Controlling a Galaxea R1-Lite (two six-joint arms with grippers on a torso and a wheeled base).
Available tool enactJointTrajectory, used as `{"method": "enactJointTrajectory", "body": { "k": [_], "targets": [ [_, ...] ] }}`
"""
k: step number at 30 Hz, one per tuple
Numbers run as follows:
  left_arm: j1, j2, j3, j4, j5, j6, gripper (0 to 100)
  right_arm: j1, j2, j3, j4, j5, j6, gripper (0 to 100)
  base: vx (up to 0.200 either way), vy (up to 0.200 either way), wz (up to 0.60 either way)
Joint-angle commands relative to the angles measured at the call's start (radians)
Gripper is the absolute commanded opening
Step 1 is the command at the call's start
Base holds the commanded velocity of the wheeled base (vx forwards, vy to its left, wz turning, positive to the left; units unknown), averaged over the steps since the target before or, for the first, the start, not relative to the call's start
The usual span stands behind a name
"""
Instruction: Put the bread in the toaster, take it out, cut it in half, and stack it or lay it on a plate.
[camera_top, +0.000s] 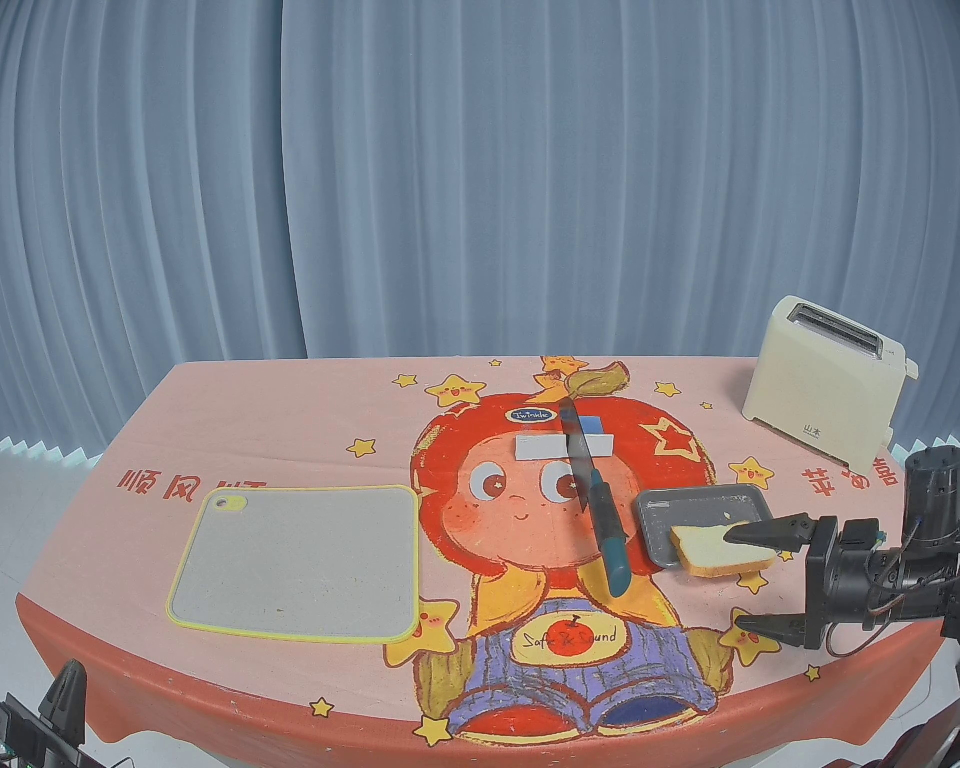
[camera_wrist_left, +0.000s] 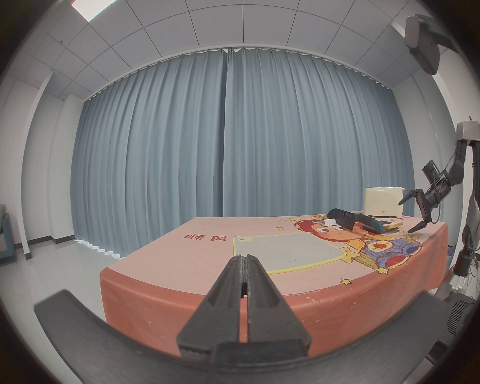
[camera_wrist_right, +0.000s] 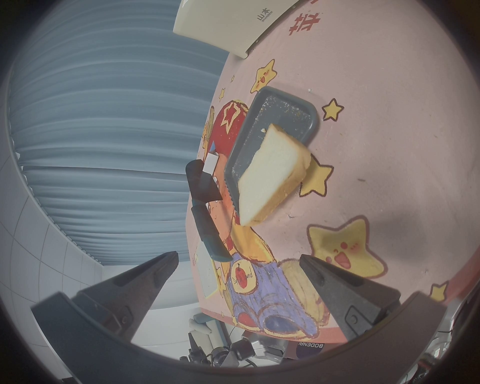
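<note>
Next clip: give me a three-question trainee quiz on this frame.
1. True or false: the bread lies wholly inside the grey tray.
2. Left gripper and right gripper: which is open? A left; B right; C both.
3. Which appliance stands beyond the tray?
Key: 1 false, the slice overhangs the near rim; 2 B; 3 the toaster.
</note>
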Motion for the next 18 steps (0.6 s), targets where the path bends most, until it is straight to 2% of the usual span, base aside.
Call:
{"method": "enactJointTrajectory", "body": {
  "k": [1, 10, 18],
  "targets": [
    [0.000, -0.016, 0.018, 0.000, 0.000, 0.000, 0, -0.011, 0.033, -0.012, -0.002, 0.000, 0.000, 100, 0.000, 0.000, 0.00],
    [0.000, -0.016, 0.018, 0.000, 0.000, 0.000, 0, -0.014, 0.053, -0.026, -0.002, 0.003, 0.002, 100, 0.000, 0.000, 0.00],
    [0.000, -0.016, 0.018, 0.000, 0.000, 0.000, 0, -0.072, 0.097, -0.058, -0.002, 0.003, 0.000, 100, 0.000, 0.000, 0.00]
  ]
}}
